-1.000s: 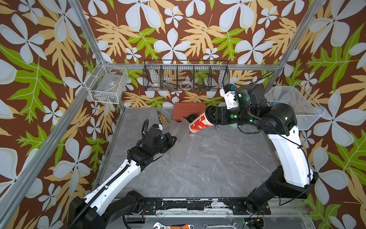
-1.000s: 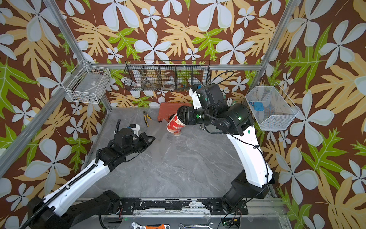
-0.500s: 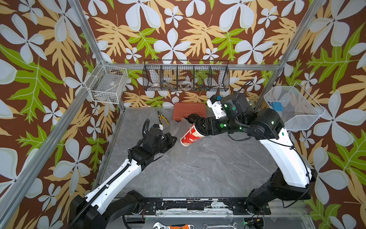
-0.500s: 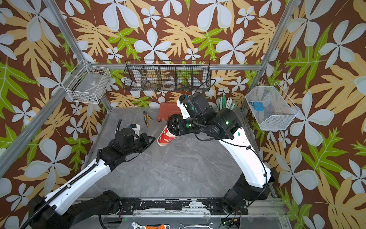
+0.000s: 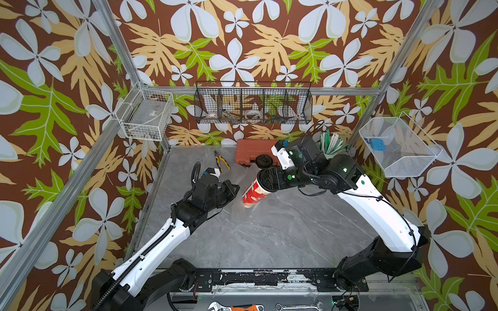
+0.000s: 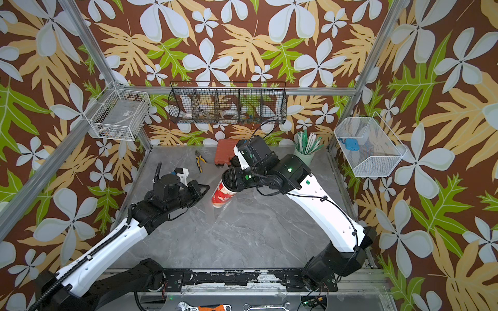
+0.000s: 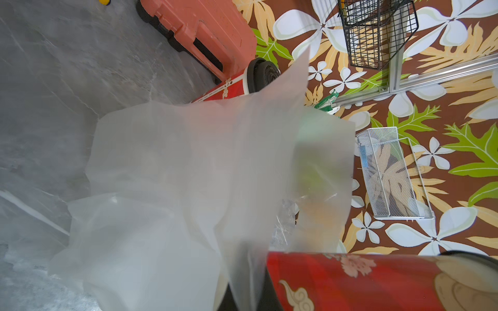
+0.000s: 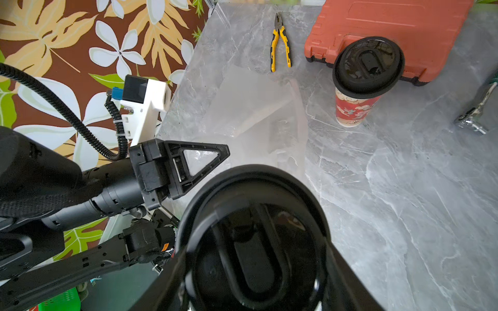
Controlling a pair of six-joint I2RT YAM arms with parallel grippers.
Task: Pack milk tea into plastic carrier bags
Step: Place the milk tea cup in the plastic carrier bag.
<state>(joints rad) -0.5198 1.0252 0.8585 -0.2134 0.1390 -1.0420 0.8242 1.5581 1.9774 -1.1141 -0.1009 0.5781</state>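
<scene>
Cup of milk tea (image 5: 252, 195) sits tilted at centre of both top views, clamped by right gripper (image 5: 263, 185) near its lid, base close to left gripper (image 5: 234, 188). Left wrist: left jaws clenched on plastic bag (image 7: 188, 175), film slack mid-frame, mouth not clearly open, so cup may crumple it instead of entering. Right wrist: second cup (image 8: 361, 88) stands upper right, beside red case (image 8: 390, 27).

Right jaws hold a tilted red cup (image 6: 223, 194) — left jaws just beside.
</scene>
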